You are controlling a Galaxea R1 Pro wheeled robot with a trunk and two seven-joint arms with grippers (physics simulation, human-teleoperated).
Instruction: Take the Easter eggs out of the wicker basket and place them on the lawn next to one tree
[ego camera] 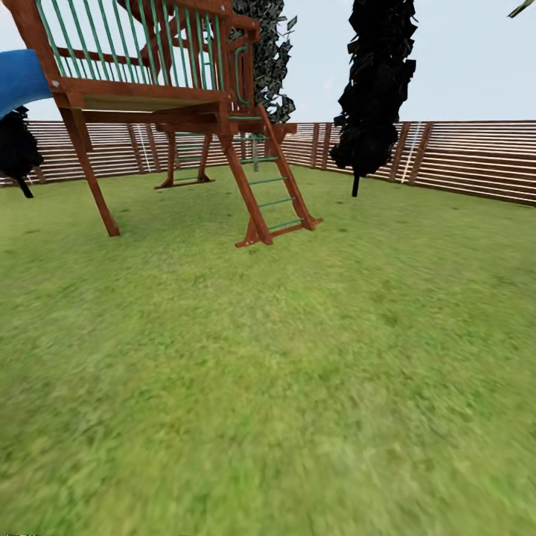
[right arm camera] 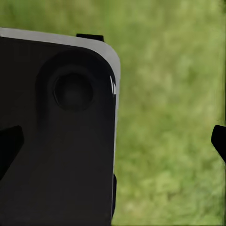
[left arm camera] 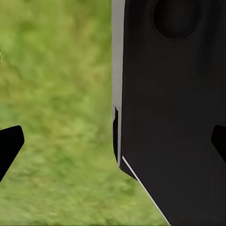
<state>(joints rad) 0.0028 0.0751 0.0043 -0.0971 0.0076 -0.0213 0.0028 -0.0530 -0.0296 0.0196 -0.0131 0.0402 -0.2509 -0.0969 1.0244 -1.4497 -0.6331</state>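
At the far left of the head view a blue slide is joined to a wooden play tower, whose ladder comes down onto the lawn. Behind the tower a dark green leafy crown is partly seen, though its trunk is hidden, so it cannot be told whether this is a suitable tree. Further right a narrow black cypress-like tree stands before the slatted fence; it may be chosen.

The step in hand is judged to be travel and search: no basket and no eggs are to be made out on the grass ahead. The base is best turned slowly so that the lawn is swept for the wicker basket, and the play tower's legs are to be given a wide berth.

In the left wrist view the left gripper is seen with its fingers spread wide and nothing between them except a dark panel of the robot's body beyond. The right gripper is likewise held wide open and empty. Both are well kept so until the basket is reached.
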